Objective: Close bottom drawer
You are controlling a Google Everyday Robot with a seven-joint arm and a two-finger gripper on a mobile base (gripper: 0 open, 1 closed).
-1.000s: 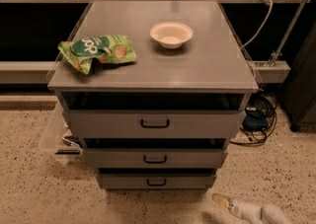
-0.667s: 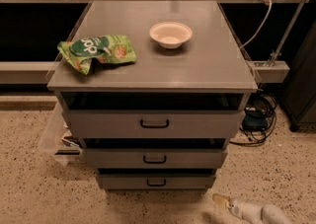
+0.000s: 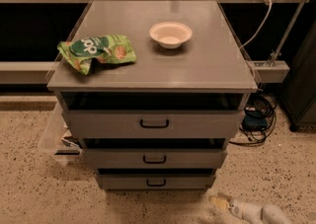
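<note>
The grey bench (image 3: 207, 67) is standing on a speckled beige floor (image 3: 29, 196), carrying a crumpled green snack bag (image 3: 96, 52) near its left front corner and a shallow white bowl (image 3: 170, 34) further back, well apart from the bag. Three grey drawer fronts are showing below the top. The bottom drawer (image 3: 123, 181) (the narrowest front, with a small black bracket handle (image 3: 156, 182)) is sitting lowest, just above the floor, and a dark strip is showing between its front and the middle drawer (image 3: 197, 159) above it. Similar dark strips are showing above the middle drawer and above the top drawer (image 3: 197, 124).

The white end effector (image 3: 224, 202) is hanging low at the lower right edge of the view, right of and below the bottom drawer's right corner and clear of it; it is open, but how wide cannot be told. Black cables (image 3: 256, 119) are lying on the floor right of the bench, and a clear plastic bin (image 3: 52, 139) is sitting against its left side.
</note>
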